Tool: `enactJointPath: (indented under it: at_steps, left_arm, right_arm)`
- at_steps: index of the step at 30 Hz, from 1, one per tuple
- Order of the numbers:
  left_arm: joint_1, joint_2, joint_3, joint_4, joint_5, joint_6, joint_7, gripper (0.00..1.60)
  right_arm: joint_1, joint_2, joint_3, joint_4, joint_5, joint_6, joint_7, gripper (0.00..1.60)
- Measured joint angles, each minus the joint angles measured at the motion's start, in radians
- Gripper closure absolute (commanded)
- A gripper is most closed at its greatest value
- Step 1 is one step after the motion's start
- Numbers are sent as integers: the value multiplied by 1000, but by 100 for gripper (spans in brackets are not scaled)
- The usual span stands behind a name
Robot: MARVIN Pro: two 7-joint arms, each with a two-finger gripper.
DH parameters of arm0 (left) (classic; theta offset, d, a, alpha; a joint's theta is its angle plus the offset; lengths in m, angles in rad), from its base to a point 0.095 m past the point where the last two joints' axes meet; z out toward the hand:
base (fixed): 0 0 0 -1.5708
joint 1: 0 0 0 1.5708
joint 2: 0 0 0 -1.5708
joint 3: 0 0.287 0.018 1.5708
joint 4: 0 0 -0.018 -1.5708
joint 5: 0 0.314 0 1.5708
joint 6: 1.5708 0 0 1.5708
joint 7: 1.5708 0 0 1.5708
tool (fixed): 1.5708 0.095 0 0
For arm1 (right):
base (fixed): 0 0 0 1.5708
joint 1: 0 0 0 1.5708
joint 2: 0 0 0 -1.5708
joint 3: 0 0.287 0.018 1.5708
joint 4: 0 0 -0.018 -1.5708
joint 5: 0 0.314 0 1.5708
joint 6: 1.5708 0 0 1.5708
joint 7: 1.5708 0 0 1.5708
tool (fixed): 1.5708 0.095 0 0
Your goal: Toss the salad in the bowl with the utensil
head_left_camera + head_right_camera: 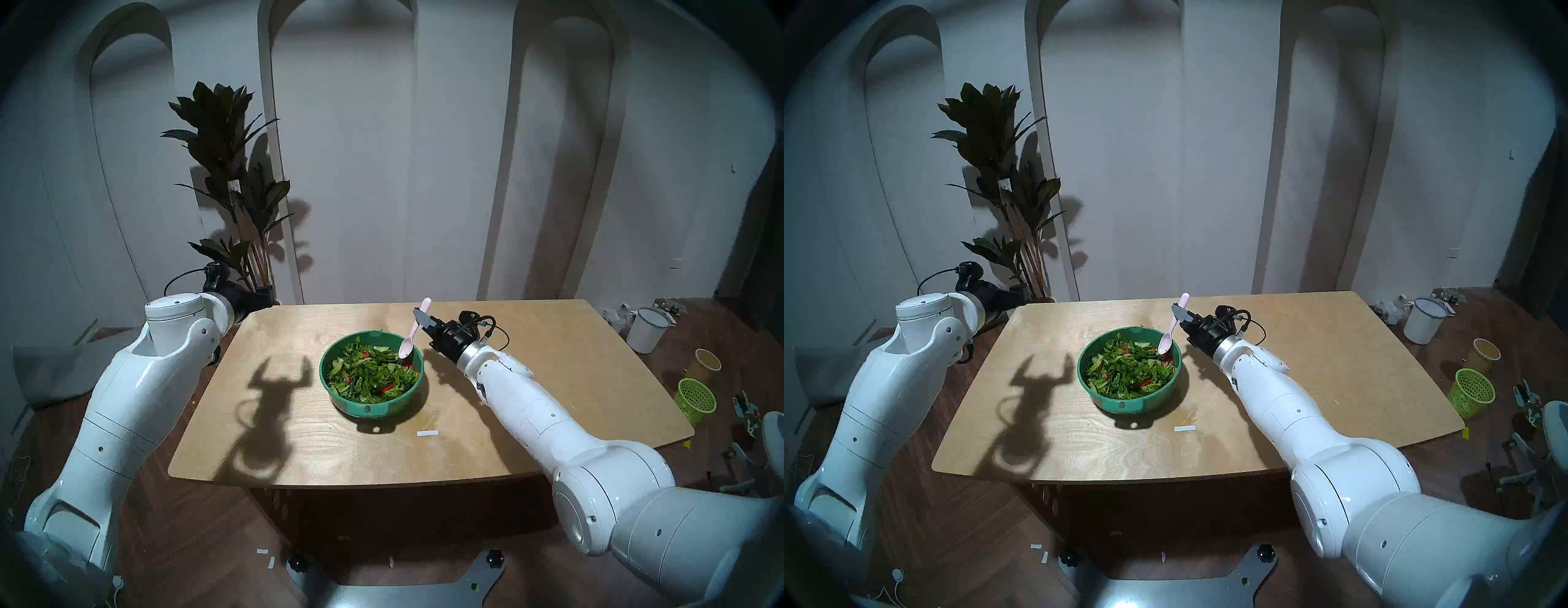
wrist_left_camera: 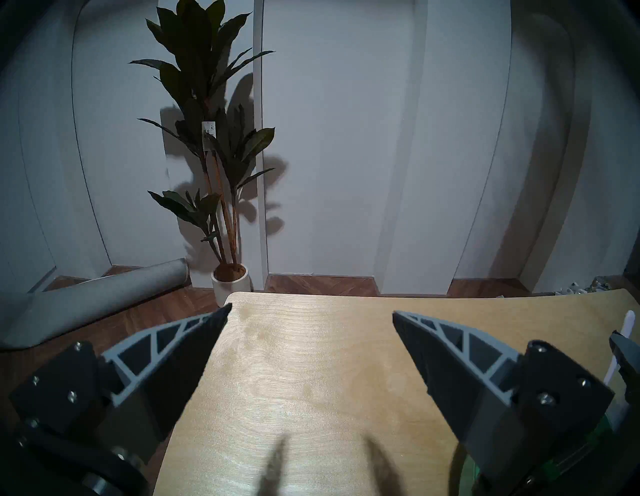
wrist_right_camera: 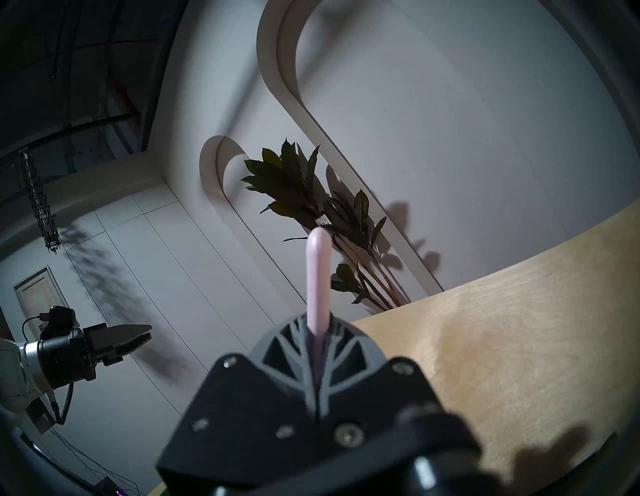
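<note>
pink plastic spoon point(image 1: 413, 332) is sitting pinched mid-handle in the shut right claw point(image 1: 421, 317), scoop dipping at the far right rim of the bowl point(image 1: 384, 407) mid-tabletop point(image 1: 551, 382). the left claw point(image 2: 311, 313) is hanging wide open, empty, well apart, so nothing is bracing the bowl; a hard sweep is likely flinging salad point(image 1: 369, 369) out or sliding the bowl.

Glossy white arms point(image 1: 551, 407) end in black wrists, grey ribbed fingers point(image 2: 450, 350), black cables.

Dim room, hard light from above and behind you.
You see a sharp arm shadow on the table point(image 1: 551, 361) at 9 o'clock of the bowl point(image 1: 399, 403); fisheye rims darken, edges bend.
</note>
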Motion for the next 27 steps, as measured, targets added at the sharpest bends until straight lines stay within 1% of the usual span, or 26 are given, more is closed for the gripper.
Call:
enactJointPath:
  at_steps: [13, 27]
  left_arm:
    - [0, 0, 0, 0, 1, 0, -1, 0]
    - [1, 0, -1, 0, 2, -1, -1, 0]
  right_arm:
    - [38, -24, -20, 102, -21, -53, 56, 160]
    - [70, -48, -34, 178, -37, -116, 95, 160]
